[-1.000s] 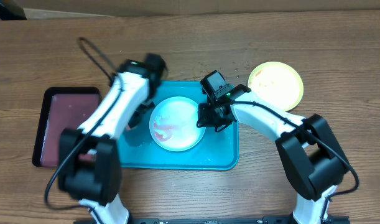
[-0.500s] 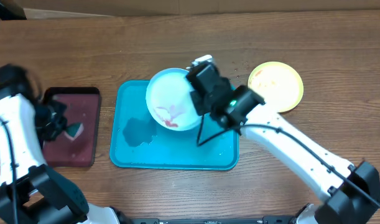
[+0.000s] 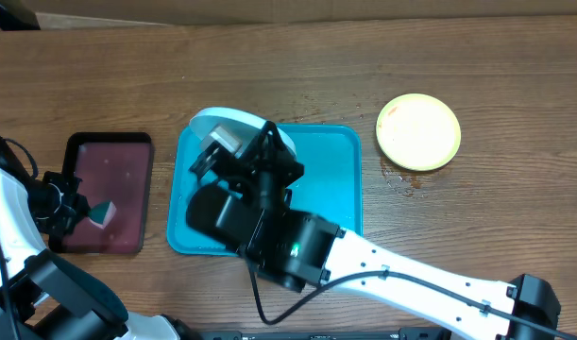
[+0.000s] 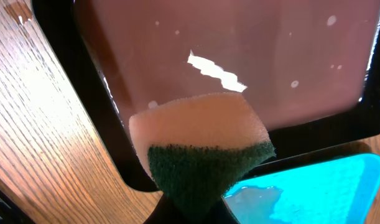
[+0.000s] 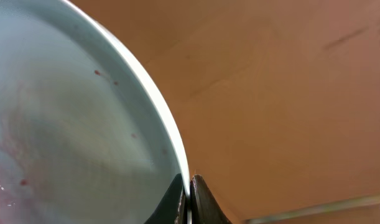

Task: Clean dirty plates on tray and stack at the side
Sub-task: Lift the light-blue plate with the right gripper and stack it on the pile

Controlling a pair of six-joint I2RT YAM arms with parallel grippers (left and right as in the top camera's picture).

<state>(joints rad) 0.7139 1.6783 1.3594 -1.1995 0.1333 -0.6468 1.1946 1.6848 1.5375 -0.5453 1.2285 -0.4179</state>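
Note:
My right gripper (image 5: 190,186) is shut on the rim of a pale mint plate (image 5: 71,124) with reddish streaks. It holds the plate lifted and tilted above the back left of the turquoise tray (image 3: 330,156). In the overhead view only the plate's far edge (image 3: 220,119) shows past my right gripper (image 3: 257,144). A yellow-green plate (image 3: 418,130) with a faint red smear lies on the table, right of the tray. My left gripper (image 3: 80,212) is shut on a yellow-and-green sponge (image 4: 202,143) over the maroon tray (image 3: 104,156). The white plate is the one in my right gripper.
The maroon black-rimmed tray (image 4: 239,50) sits left of the turquoise tray (image 4: 314,193), which has a water puddle on it. My raised right arm (image 3: 364,264) covers the tray's middle and front. Small wet spots (image 3: 401,178) lie by the yellow-green plate.
My right gripper has lifted the streaked plate off the tray, raising and tilting it toward the back left. My left arm has swung left with the sponge to the maroon tray.

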